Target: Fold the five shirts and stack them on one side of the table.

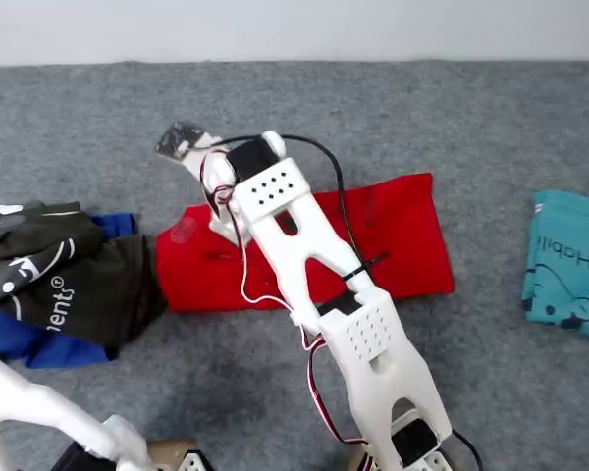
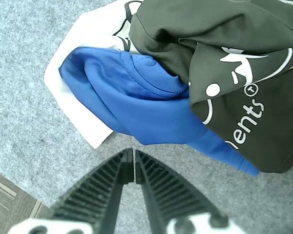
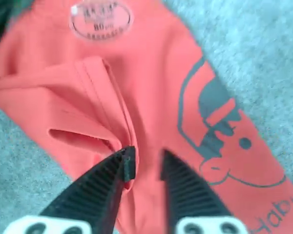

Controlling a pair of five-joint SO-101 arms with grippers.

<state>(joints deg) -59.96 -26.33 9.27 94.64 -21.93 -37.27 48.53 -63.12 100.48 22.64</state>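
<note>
Your right gripper, narrowly parted and empty, sits on the red shirt: pinch its crease squarely; your left gripper hangs closed, empty.

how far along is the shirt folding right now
Done: only the teal shirt looks folded, lying apart from the rest. In hand: the right gripper is open over a crease in the red shirt. Remaining: the black shirt, blue shirt and white shirt lie heaped by the shut left gripper; no folded stack yet.
</note>
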